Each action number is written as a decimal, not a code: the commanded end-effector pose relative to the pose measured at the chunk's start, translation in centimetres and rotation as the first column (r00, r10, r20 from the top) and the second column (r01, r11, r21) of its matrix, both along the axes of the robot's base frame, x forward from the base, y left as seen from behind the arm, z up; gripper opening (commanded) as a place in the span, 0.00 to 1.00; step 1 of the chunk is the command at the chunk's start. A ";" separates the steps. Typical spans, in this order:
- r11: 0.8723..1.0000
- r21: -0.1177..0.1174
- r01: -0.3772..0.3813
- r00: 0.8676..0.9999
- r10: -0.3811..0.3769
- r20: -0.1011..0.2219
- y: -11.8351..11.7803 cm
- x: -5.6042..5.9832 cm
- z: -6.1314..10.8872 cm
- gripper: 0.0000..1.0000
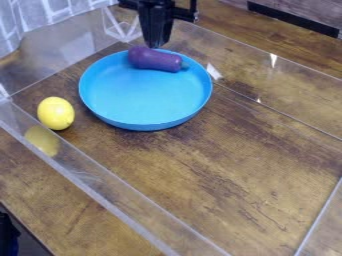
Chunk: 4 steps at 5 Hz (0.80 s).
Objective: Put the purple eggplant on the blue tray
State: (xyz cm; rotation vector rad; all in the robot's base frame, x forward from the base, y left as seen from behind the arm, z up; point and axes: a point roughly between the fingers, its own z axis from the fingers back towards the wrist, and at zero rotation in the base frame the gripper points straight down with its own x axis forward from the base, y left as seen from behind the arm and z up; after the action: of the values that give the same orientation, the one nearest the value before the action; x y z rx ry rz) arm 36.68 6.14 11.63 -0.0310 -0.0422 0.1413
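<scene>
The lemon (56,113) sits at the left on the table, a plump yellow oval with slightly pointed ends and a smooth skin, near the dish but apart from it; a pale strip with a glassy sheen runs slantwise past it over the wood. Next comes the blue tray (144,104), a round, shallow dish of bright, even blue, its raised rim a thin smooth curve. The purple eggplant (155,60) lies inside it, against the far part of the dish, a dark, glossy oblong with rounded ends, lying on its side and slightly slanted. Just beyond it, at the top edge of the view, hangs the black gripper (154,40), angular and hard-looking, its pincer clenched with nothing visible in its grasp, apart from the eggplant. To the right spreads the wooden table (254,150), warm brown with streaky grain and darker mottled patches
</scene>
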 end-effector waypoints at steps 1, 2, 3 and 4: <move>0.999 0.026 -0.021 0.997 0.019 0.074 -0.5 0.4 1.6 0.00; 0.998 0.034 -0.044 0.997 0.041 0.071 -0.9 0.7 0.4 0.00; 0.998 0.047 0.031 0.997 -0.034 0.074 -0.7 1.8 0.1 0.00; 0.993 0.057 0.105 0.990 -0.110 0.093 -0.6 2.4 1.1 0.00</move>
State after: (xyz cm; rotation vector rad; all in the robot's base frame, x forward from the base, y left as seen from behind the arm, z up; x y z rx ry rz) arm 38.42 5.63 10.71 0.0052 -0.0767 0.0442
